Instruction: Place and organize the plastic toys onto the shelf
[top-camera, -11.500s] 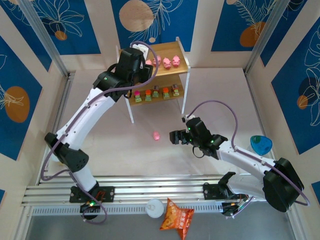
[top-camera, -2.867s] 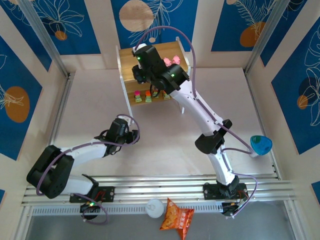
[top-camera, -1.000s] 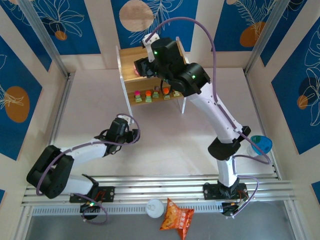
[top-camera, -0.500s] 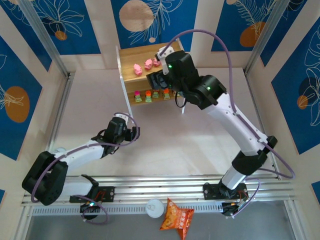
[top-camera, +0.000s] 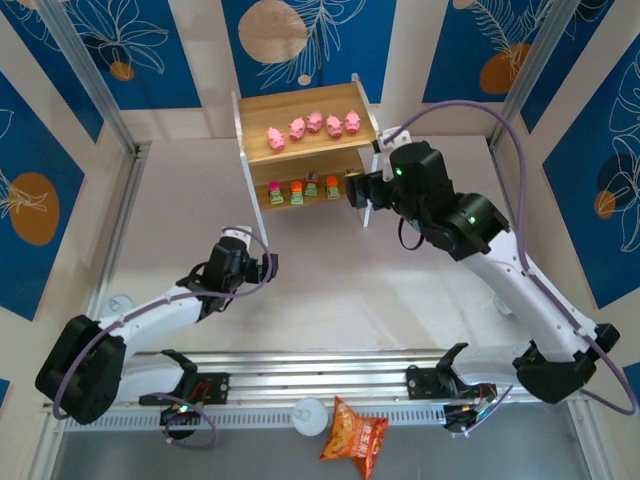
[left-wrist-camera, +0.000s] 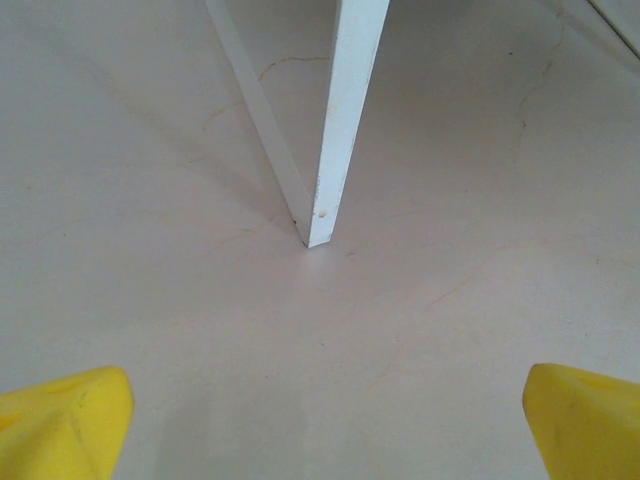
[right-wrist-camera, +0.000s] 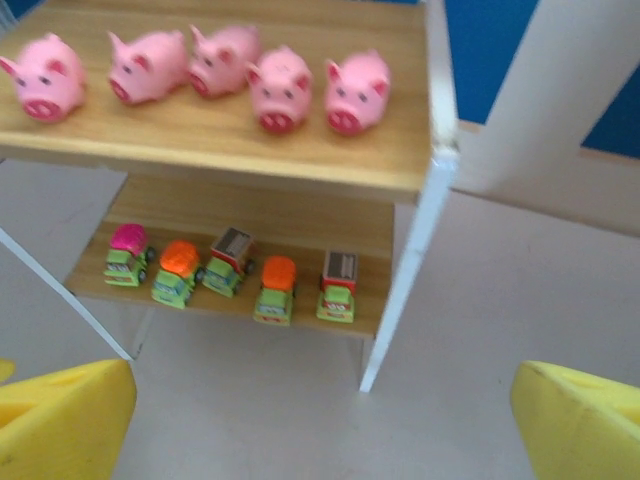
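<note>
The left arm lies low and bent, the left claw (top-camera: 266, 266) spread wide; the right arm stretches forward, elbow bent, the right claw (top-camera: 353, 190) likewise parted.

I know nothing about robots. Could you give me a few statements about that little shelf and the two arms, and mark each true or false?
1. Five pink pigs stand on the top board of the shelf. True.
2. The green-based toys lie loose on the floor. False: all five sit on the shelf's lower board.
3. The right gripper holds a pig. False: it is open with nothing in it.
4. The left gripper is open, facing a white shelf leg. True.
5. The snack bag is on the shelf. False: it lies at the near edge, between the arms' bases.
</note>
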